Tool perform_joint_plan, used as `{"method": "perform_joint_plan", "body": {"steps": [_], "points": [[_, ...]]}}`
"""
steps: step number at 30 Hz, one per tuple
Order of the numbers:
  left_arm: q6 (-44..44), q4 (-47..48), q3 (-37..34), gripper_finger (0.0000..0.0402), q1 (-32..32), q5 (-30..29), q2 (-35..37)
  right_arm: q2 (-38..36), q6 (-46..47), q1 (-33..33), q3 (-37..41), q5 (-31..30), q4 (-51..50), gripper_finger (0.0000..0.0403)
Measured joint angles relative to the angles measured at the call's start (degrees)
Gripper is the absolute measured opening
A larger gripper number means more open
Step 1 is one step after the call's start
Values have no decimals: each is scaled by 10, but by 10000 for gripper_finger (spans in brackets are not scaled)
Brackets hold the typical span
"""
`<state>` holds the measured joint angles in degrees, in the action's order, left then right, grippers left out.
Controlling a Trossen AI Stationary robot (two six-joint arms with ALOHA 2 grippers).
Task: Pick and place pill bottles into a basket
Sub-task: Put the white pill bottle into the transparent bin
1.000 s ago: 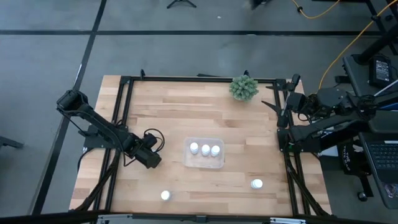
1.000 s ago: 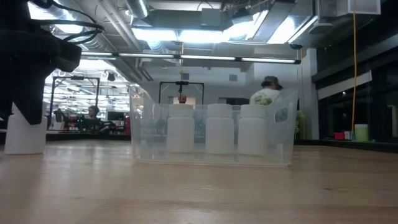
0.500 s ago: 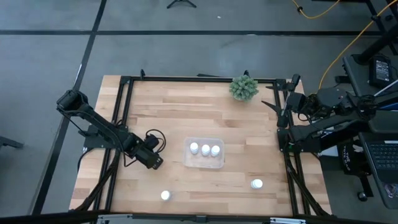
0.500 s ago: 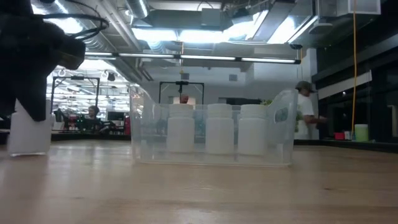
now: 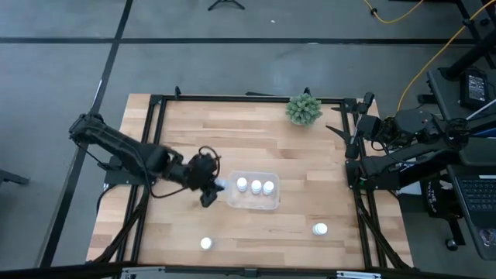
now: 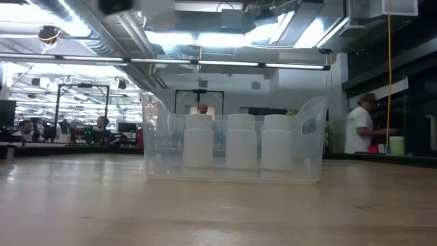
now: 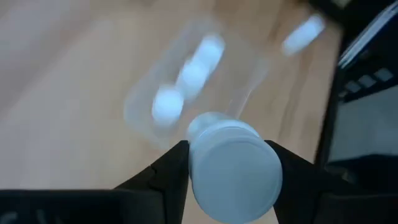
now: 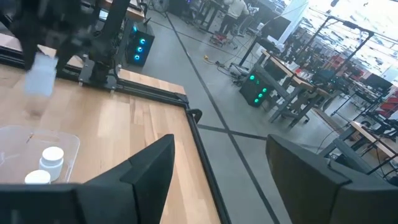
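Note:
My left gripper point(image 5: 212, 187) is shut on a small white pill bottle point(image 7: 231, 169) in the air by the left end of the clear basket point(image 5: 255, 191). The bottle also shows in the right wrist view point(image 8: 40, 75). Three white bottles point(image 6: 240, 141) stand upright in a row on the basket's floor. Two more bottles stand on the table near its near edge, one at the left point(image 5: 205, 243) and one at the right point(image 5: 319, 229). My right gripper point(image 8: 227, 171) is open and empty at the table's right edge. My left gripper pinches the bottle by two opposite sides point(image 7: 194, 163) between its two fingers point(image 7: 166, 173), which come at it from above. The bottle's round end point(image 7: 236, 180) faces the wrist camera. The bottle is lifted clear of the table, close to the basket's left wall.
A spiky green plant point(image 5: 304, 109) stands at the table's far edge, right of the middle. A black frame point(image 5: 155, 101) runs round the table. Bare wood lies between the basket and the near edge. A person point(image 6: 360, 123) stands in the room behind.
My left gripper has lifted the bottle off the table at the left, risen out of the low view, and gone toward the table's right edge as far as the basket's left end. The bottle, standing on the table before, is now clear of it.

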<state>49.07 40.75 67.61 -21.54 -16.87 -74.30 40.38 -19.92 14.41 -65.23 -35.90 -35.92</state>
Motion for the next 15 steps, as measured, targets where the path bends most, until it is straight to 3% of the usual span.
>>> {"method": "perform_joint_plan", "body": {"steps": [6,11,15], "points": [[-173,5,113,168,81,105,-32,0,3,0,0,0,0,254],[-301,41,173,168,142,193,-116,0,17,0,0,0,-1,254],[-348,78,197,168,177,238,-192,0,19,0,0,0,-13,254]]}}
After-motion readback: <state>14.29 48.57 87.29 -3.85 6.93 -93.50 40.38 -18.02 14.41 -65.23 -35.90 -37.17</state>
